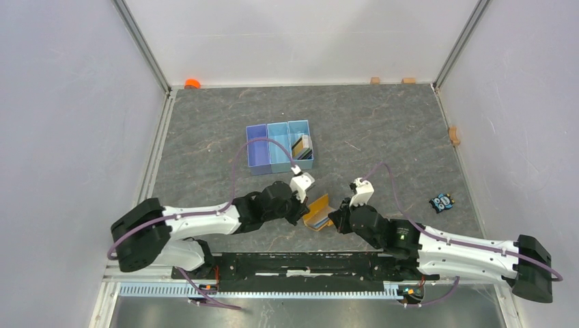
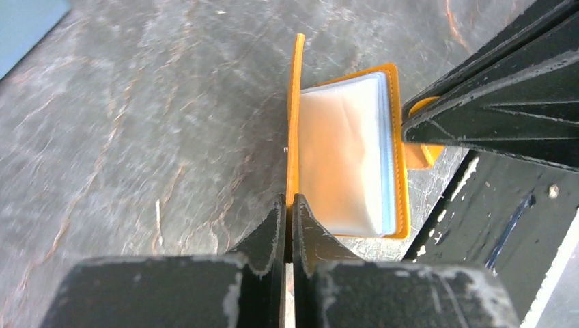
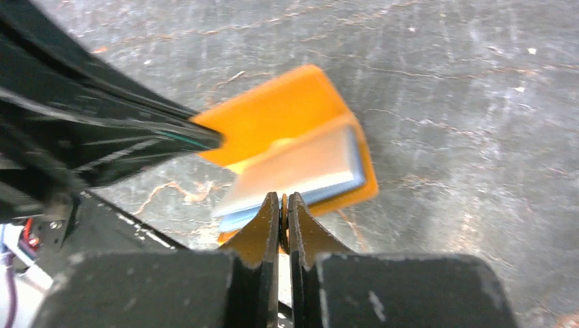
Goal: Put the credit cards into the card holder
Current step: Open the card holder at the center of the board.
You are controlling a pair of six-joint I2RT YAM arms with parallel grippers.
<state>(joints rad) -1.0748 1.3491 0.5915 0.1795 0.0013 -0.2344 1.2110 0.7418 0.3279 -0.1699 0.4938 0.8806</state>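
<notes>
The orange card holder [image 1: 318,212] is held open above the table between my two arms, with clear and light-blue sleeves [image 2: 341,157] showing inside. My left gripper [image 2: 288,199] is shut on the edge of its raised cover flap [image 2: 294,123], which stands upright. My right gripper [image 3: 283,198] is shut on the small orange clasp tab at the holder's opposite edge [image 3: 280,116]. In the top view the left gripper [image 1: 305,205] and right gripper [image 1: 334,220] meet at the holder. The credit cards [image 1: 302,145] stand in the right compartment of the blue tray.
The blue three-compartment tray [image 1: 263,152] stands behind the holder. A small black-and-blue gadget [image 1: 442,202] lies at the right. An orange object [image 1: 192,83] and small wooden blocks [image 1: 375,80] sit along the back and right walls. The black base rail [image 1: 300,263] runs along the near edge.
</notes>
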